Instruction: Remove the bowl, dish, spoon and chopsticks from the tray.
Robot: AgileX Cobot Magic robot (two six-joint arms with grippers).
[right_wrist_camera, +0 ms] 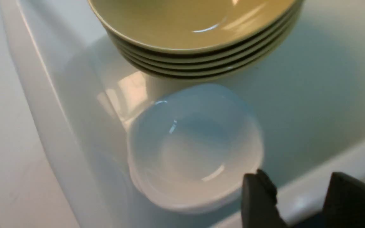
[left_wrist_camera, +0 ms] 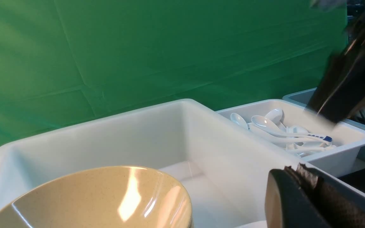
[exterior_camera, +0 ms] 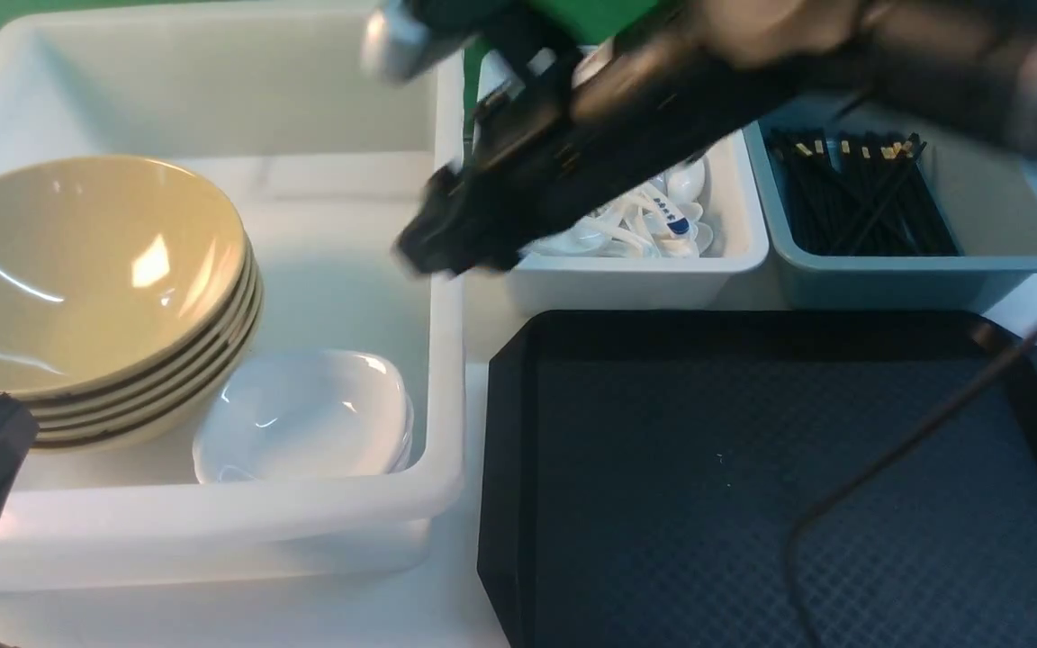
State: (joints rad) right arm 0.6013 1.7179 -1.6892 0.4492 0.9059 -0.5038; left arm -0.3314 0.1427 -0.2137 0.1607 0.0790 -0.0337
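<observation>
The black tray (exterior_camera: 752, 486) lies bare. The bowl (exterior_camera: 77, 270) tops 4 stacked in the big white tub (exterior_camera: 446, 297), sorted by kind, white dish (exterior_camera: 302, 418) just beside. The right end effector (right_wrist_camera: 299, 202) hangs spread above that dish, gripping nothing; the left end effector (left_wrist_camera: 299, 196) is pressed together

The parted tool (right_wrist_camera: 299, 202) hovers over a white dish (right_wrist_camera: 195, 148) beside 4 stacked bowls (right_wrist_camera: 195, 31).

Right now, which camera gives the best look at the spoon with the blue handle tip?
The left wrist view: the spoon lies unblocked on the plain white spoons in the small white tub. In the front view the right arm partly covers that tub, showing mainly its blue tip. The right wrist view misses it.
</observation>
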